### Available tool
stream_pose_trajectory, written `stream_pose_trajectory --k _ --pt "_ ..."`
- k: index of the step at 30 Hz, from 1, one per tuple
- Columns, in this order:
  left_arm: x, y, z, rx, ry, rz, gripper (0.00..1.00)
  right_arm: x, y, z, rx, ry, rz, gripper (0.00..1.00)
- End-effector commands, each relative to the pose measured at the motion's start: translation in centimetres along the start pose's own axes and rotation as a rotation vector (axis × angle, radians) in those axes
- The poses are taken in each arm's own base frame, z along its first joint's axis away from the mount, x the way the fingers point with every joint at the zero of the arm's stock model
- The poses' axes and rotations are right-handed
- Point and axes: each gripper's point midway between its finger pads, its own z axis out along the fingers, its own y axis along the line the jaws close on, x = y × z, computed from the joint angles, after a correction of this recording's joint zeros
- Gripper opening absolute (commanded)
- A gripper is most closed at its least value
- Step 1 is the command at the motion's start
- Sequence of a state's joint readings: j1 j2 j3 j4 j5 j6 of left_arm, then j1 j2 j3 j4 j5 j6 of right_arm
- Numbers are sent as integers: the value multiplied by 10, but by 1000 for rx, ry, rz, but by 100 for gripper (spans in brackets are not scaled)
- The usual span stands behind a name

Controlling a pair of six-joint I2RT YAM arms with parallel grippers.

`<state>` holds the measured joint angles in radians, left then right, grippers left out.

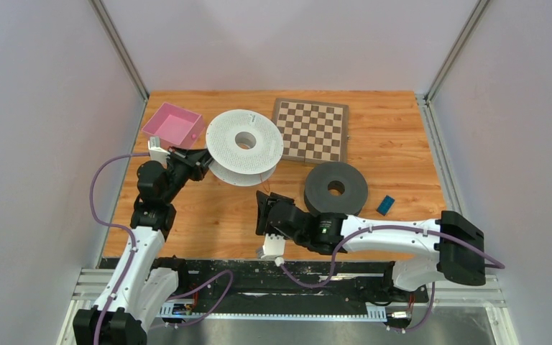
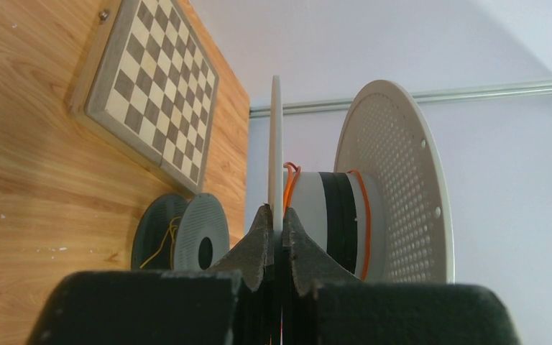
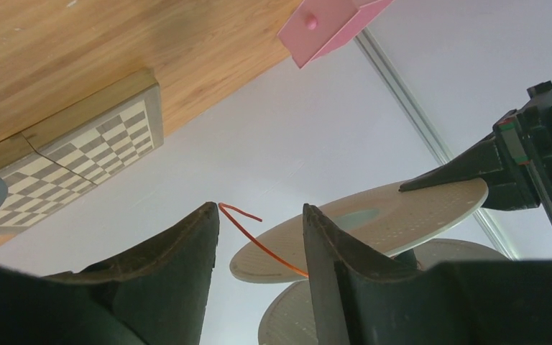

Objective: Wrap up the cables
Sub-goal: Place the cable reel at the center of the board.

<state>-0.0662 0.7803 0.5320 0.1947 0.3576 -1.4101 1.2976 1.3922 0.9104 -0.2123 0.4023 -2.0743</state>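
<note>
Left end effector [image 2: 277,215] clamps the white spool [image 1: 226,136] at its 9 o'clock rim, steadying it; right end effector [image 3: 260,208], half-open, straddles orange-red cable [image 3: 263,240].

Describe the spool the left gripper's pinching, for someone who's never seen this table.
Find the chessboard at the table's far edge. Just left of it, before the pink bin, is the white spool: perforated flanges, orange cable on its hub. The other spool is dark grey.
</note>
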Motion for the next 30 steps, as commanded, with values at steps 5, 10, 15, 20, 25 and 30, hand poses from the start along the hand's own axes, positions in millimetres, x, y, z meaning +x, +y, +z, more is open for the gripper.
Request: stream_pose_trajectory --k 5,10,15,20,25,30 --pt "-5 -51 -7 146 -13 42 0 30 -15 -6 -13 137 -15 42" --pt "-6 -50 -7 141 -17 38 0 34 -18 -8 3 152 4 16" --pt "-6 -51 -8 143 -20 35 0 25 -40 -14 131 56 125 0" --pt "-8 -48 -7 138 -33 43 0 17 -61 -24 255 -59 324 0" --pt "-7 -43 -3 128 -25 43 0 10 -93 -46 449 -198 469 0" --pt "-8 -41 -3 132 -29 51 0 20 -124 -67 626 -257 593 0"
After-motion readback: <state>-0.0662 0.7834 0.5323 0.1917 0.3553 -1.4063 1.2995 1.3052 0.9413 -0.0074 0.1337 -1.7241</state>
